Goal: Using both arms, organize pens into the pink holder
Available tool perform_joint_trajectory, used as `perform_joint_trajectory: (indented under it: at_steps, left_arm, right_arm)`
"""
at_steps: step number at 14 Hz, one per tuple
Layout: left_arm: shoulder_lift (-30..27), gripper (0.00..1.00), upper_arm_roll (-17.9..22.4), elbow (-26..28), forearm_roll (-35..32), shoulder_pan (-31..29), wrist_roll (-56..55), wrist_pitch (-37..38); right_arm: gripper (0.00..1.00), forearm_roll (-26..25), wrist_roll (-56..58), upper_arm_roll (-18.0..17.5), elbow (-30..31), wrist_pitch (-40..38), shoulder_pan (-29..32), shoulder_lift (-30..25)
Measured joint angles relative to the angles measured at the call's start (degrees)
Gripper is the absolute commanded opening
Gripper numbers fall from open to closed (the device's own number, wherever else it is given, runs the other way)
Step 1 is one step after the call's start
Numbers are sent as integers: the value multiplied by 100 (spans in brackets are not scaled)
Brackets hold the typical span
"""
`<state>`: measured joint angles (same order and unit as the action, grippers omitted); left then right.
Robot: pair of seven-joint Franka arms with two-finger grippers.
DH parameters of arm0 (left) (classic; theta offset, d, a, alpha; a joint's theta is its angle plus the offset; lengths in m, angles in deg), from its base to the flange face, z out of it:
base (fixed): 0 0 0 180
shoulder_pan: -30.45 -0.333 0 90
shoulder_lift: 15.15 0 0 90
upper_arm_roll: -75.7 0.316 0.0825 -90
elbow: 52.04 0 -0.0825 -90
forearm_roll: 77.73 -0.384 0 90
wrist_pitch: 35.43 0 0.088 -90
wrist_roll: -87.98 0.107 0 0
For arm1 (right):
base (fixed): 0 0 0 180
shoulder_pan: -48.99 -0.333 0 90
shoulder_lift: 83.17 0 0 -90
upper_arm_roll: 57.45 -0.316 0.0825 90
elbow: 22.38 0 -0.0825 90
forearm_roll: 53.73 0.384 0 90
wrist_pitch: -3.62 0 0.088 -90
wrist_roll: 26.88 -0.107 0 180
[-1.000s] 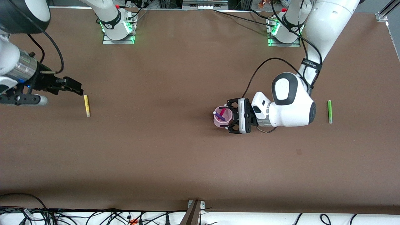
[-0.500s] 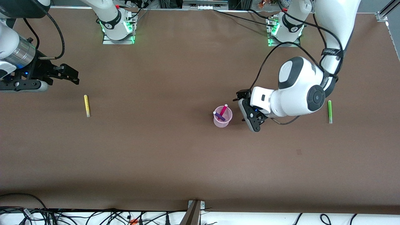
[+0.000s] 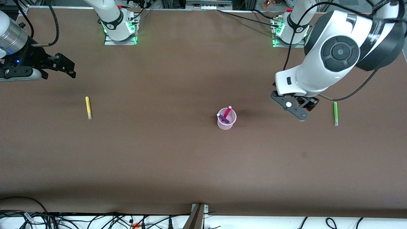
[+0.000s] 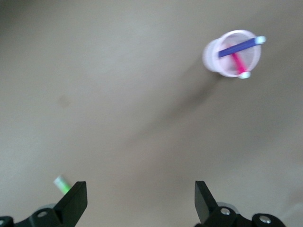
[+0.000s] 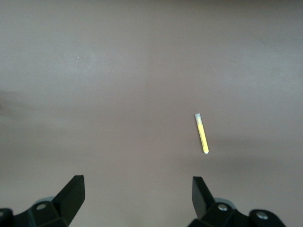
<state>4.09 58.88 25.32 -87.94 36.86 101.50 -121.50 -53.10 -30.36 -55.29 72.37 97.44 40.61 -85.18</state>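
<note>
The pink holder (image 3: 226, 124) stands upright mid-table with the magenta pen (image 3: 227, 112) and the dark purple pen (image 3: 222, 118) in it. The left wrist view also shows the holder (image 4: 210, 59) and both pens. The green pen (image 3: 335, 113) lies flat toward the left arm's end; only its tip (image 4: 61, 183) shows in the left wrist view. The yellow pen (image 3: 88, 107) lies flat toward the right arm's end and shows in the right wrist view (image 5: 202, 134). My left gripper (image 3: 303, 106) (image 4: 139, 203) is open and empty, up over the table between holder and green pen. My right gripper (image 3: 68, 67) (image 5: 137, 198) is open and empty, apart from the yellow pen.
The brown table top (image 3: 159, 152) is bare around the holder and pens. The arm bases (image 3: 120, 30) stand along the table's edge farthest from the front camera. Cables (image 3: 95, 221) run along the edge nearest it.
My left gripper has opened wider, lifted and swung toward the green pen. My right gripper has drawn away from the yellow pen. Holder and pens have not moved.
</note>
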Motion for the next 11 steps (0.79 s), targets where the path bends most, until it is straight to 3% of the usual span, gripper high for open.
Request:
perform_joint_trajectory:
  at_steps: [2, 5, 7, 9, 11]
  left_arm:
    - [-144, 100, 224, -62, -90, -42, -120, 72]
    - [-750, 100, 1092, 23, 349, -66, -527, -140]
    - [-1401, 100, 1780, 583, 800, -115, -615, -712]
    - [-2048, 100, 1984, 1333, 878, -247, -625, -973]
    - [-2383, 100, 1980, 1753, 878, -334, -667, -999]
  right_arm:
    - [100, 0, 3, -8, -14, 9, 0, 2]
    - [100, -2, 4, -40, -108, -99, -1, 0]
    - [100, -38, 4, -42, -131, -114, 1, -1]
    - [100, -130, 4, -43, -137, -114, 1, 1]
    - [100, -133, -7, -41, -142, -111, 2, 2]
